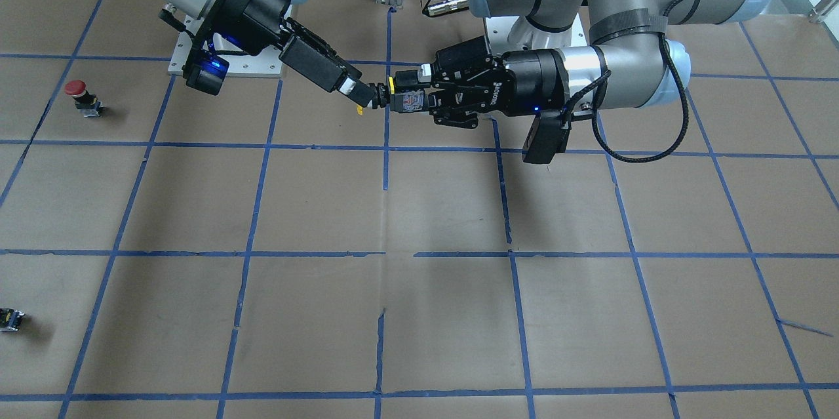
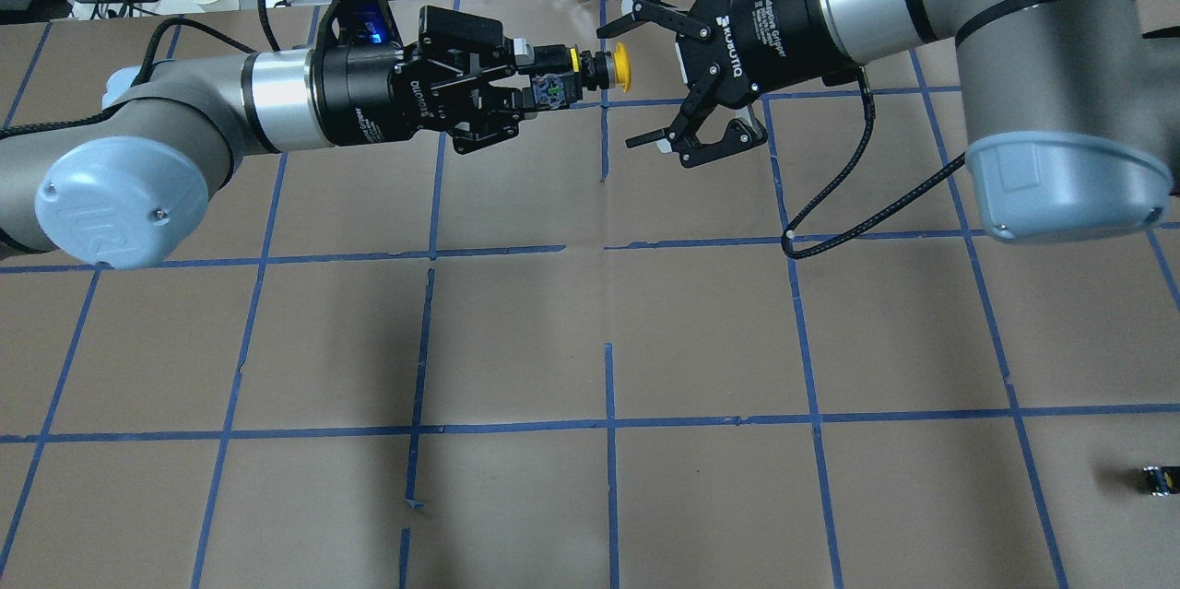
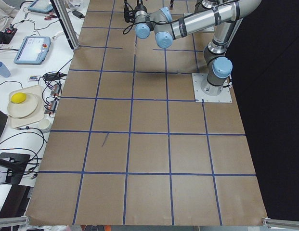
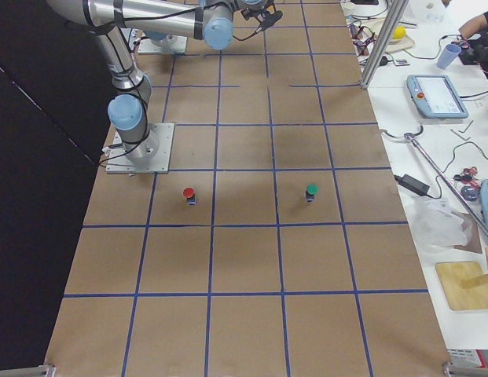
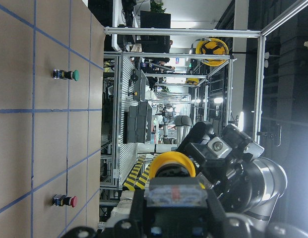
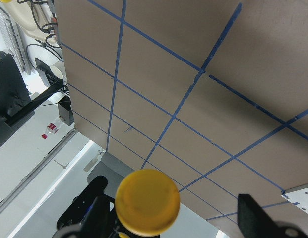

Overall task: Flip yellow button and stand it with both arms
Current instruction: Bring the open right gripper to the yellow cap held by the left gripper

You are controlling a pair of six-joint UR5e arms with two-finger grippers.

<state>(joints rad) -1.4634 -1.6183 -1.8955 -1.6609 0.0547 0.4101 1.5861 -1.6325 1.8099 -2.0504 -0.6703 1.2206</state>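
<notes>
A: Where's the yellow button (image 2: 623,69)?
B: Held up off the surface (image 2: 516,331), lying sideways. The left gripper (image 2: 551,80) has its jaws clamped on the boxy body, and the cap points at the right gripper (image 2: 619,89).
A: Right jaws?
B: Spread wide, one on either side of the yellow cap, not gripping it. In the front-facing view one finger covers part of the cap.
A: Anything else around?
B: Red button and green button. Both sit on the surface, well apart from the yellow button, on the right arm's side.
</notes>
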